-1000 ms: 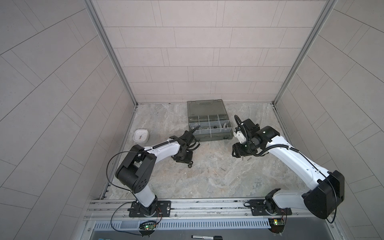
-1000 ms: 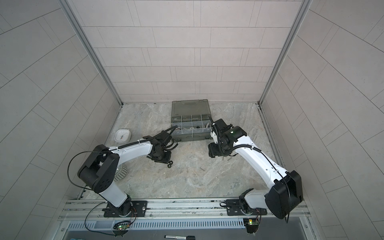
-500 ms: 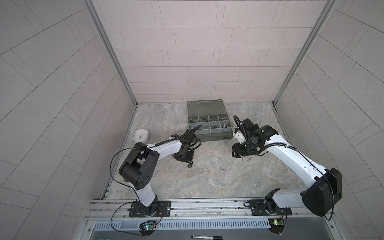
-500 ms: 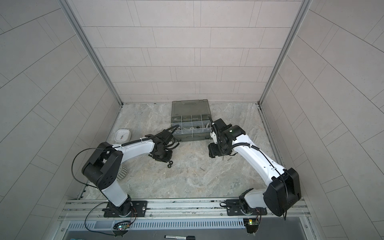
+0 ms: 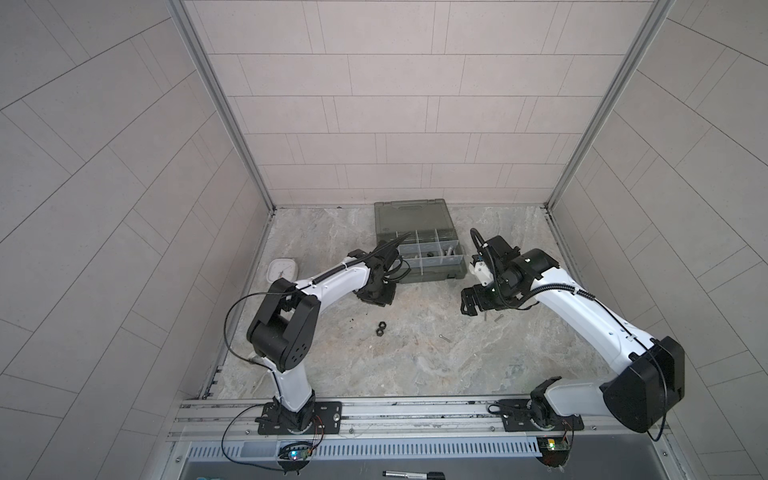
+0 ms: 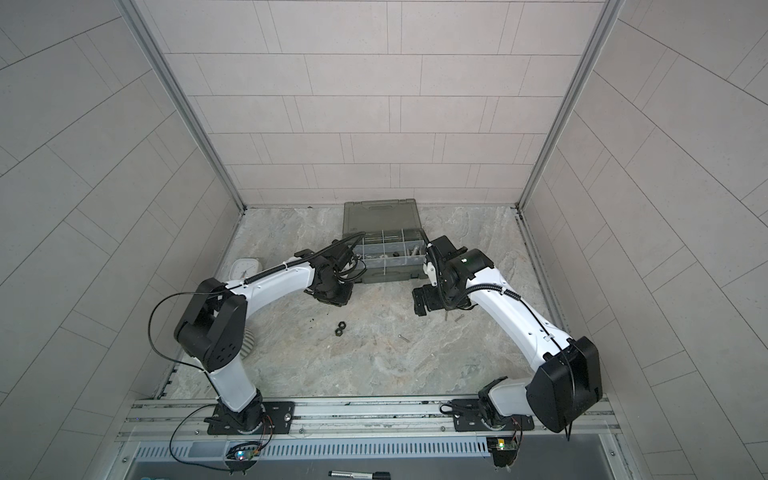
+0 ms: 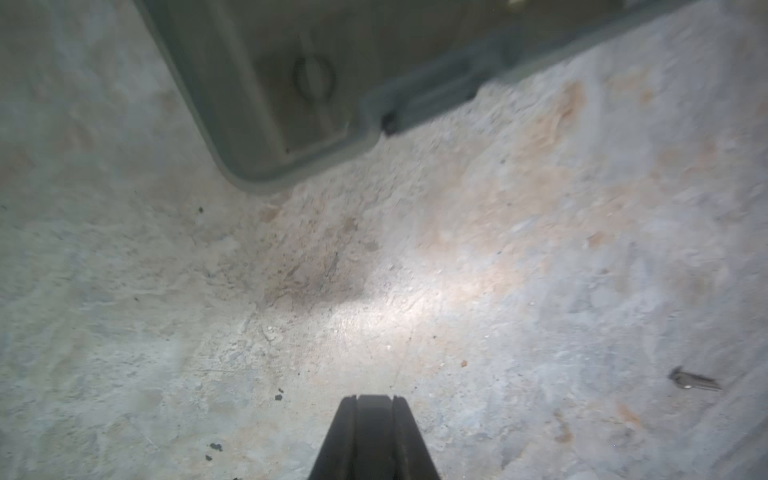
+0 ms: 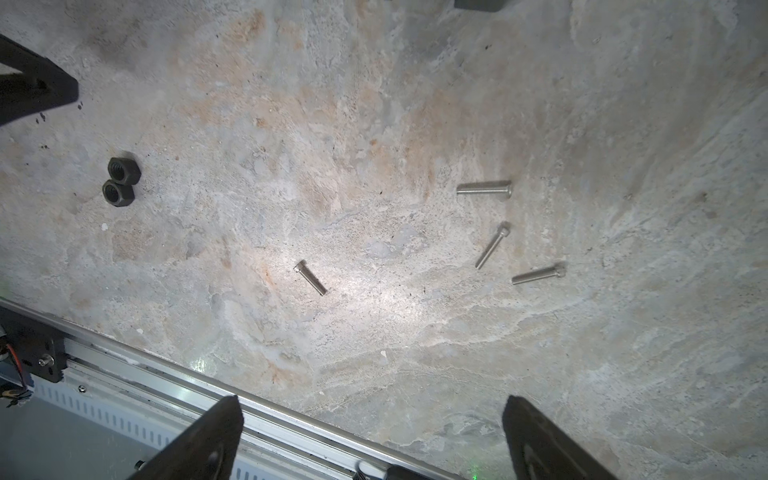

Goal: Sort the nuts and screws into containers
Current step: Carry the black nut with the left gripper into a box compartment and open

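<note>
- the table [image 5: 415, 365] is a marbled grey-beige slab, kinda gritty, with dark specks here and there
- pale tiled walls [image 5: 395, 104] box it in on 3 sides, with metal posts [image 5: 224, 104] running up from the back corners and a rail [image 5: 415, 409] along the front edge
- the case [image 5: 432, 272] sits back-middle with its lid flopped open toward the rear wall. There are a few bits in the compartments [image 5: 428, 259], too small to make out
- my left gripper [image 7: 374, 401] is pinched together, low over the table just off the case's front corner. Can't tell if anything's caught between the fingers
- my right gripper [image 8: 372, 401] is spread wide with nothing in it, hanging above the loose screws
- 4 screws [image 8: 492, 245] lie flat on bare table: 3 bunched near each other, and 1 off on its own toward the nuts
- 2 black nuts [image 8: 120, 183] touch each other, out in the open between my arms
- a white clock [image 5: 282, 270] sits by the left wall, and a pen [image 5: 411, 475] lies down past the rail
</note>
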You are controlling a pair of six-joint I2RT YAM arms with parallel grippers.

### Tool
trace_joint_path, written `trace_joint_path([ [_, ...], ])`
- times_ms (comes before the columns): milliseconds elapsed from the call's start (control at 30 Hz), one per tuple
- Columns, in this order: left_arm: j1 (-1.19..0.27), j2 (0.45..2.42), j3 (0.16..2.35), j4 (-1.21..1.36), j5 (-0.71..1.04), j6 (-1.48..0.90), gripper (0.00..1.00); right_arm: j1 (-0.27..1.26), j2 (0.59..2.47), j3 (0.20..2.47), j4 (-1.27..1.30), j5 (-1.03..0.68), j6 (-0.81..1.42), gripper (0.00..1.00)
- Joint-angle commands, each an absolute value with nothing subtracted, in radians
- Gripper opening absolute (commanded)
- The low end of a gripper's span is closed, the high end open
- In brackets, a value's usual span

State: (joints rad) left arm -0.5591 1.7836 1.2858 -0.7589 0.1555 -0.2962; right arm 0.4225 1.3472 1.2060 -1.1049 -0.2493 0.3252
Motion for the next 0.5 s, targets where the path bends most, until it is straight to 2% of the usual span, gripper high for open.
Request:
trace_joint_path([
  [0, -0.562, 1.822, 1.394, -0.835, 0.158, -0.27, 0.15, 0.41, 1.334, 1.235, -1.132, -0.232, 0.32, 0.99],
  [467, -0.561, 2.175, 2.038, -1.004, 0.205, -0.161, 0.15, 0.342, 1.349, 1.254, -1.114, -0.22, 0.303, 0.99],
])
